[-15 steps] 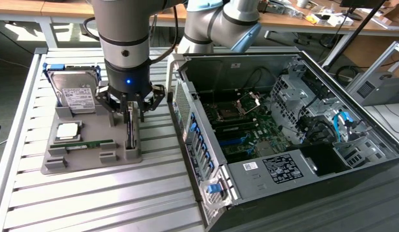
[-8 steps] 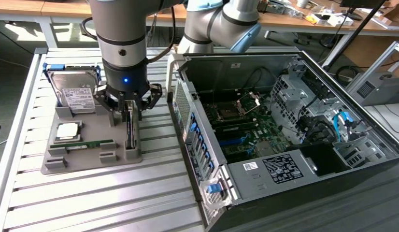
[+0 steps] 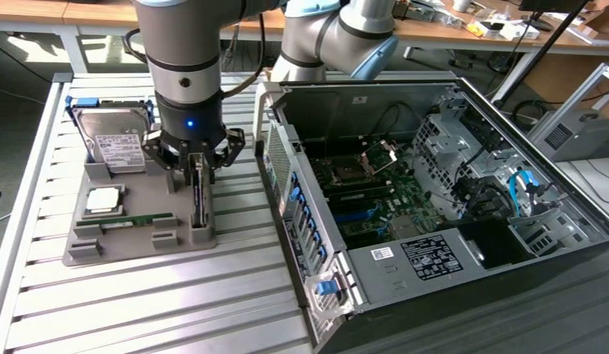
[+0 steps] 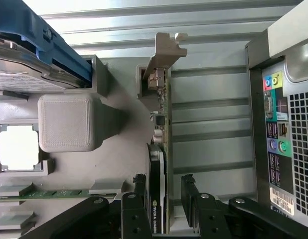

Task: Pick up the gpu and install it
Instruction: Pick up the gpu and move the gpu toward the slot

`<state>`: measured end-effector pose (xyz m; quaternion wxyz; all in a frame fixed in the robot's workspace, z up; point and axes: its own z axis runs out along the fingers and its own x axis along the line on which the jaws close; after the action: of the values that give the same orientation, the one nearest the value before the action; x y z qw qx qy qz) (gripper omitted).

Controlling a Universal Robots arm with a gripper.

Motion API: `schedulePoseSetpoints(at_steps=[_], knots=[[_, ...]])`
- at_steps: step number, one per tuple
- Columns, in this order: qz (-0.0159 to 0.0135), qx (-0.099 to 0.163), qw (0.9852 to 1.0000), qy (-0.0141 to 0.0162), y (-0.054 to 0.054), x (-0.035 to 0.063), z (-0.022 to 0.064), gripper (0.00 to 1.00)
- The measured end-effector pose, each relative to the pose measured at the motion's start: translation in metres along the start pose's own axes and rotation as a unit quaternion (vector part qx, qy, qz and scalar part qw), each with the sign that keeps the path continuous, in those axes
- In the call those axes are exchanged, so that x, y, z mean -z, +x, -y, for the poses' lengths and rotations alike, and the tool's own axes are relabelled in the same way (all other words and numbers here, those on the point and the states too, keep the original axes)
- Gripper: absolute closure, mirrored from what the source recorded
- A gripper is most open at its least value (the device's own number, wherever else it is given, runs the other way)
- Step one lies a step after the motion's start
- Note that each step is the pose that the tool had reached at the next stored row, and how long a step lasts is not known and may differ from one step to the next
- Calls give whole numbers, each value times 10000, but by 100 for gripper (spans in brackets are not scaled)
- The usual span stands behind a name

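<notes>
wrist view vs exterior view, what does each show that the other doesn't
Wrist view adds the rear ports and the bracket of the gpu end-on. Exterior view adds the motherboard inside the open case and the arm. Both share the gpu standing in the grey holder, the hard drive, and the open gripper straddling the gpu.

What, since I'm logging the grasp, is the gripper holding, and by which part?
Nothing is held. The gripper is open, its fingers on either side of the graphics card standing on edge in the tray.
</notes>
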<state>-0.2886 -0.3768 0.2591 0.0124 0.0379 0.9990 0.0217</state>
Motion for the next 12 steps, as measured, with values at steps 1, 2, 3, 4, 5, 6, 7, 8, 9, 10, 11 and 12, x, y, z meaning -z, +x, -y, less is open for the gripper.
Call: schedulePoseSetpoints(at_steps=[1,2,3,4,5,6,7,8,9,10,11,12], knots=[[0,0,10000,0,5,-11,-7,58],[0,0,10000,0,7,-17,-10,58],[0,0,10000,0,8,-24,-13,58],[0,0,10000,0,10,-30,-17,58],[0,0,10000,0,12,-37,-20,58],[0,0,10000,0,13,-43,-22,58],[0,0,10000,0,14,-49,-24,58],[0,1,10000,0,15,-54,-26,58],[0,1,10000,0,16,-60,-27,58],[0,0,10000,0,17,-66,-28,58],[0,0,10000,0,18,-73,-29,58],[0,0,10000,0,21,-89,-31,58]])
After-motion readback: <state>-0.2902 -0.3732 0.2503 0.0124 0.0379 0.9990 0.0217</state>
